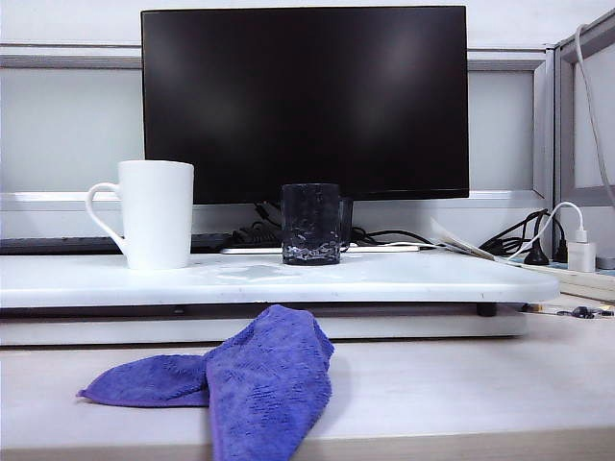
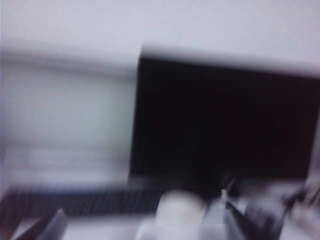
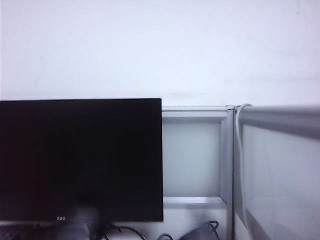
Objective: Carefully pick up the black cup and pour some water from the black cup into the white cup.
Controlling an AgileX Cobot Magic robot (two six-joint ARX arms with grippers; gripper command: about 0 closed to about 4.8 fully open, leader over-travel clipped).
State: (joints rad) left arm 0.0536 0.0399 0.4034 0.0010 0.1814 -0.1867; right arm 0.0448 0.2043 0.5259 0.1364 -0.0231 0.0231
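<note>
Sharing open board (image 1: pixel 432 274), white cup (image 1: pixel 154 213) near left edge, black cup (image 1: pixel 311 224) central (left tool (image 2: pixel 145 223) blurred, state unclear; right tool blurred)

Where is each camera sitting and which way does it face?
Exterior view: low before the table, facing the monitor, white cup, black cup and purple cloth; no arm shows.
Left wrist view: blurred, facing the monitor; dark blurs at the edge may be the left claw.
Right wrist view: facing the wall and monitor; right claw blurred at the bottom.
Shared: the monitor.
</note>
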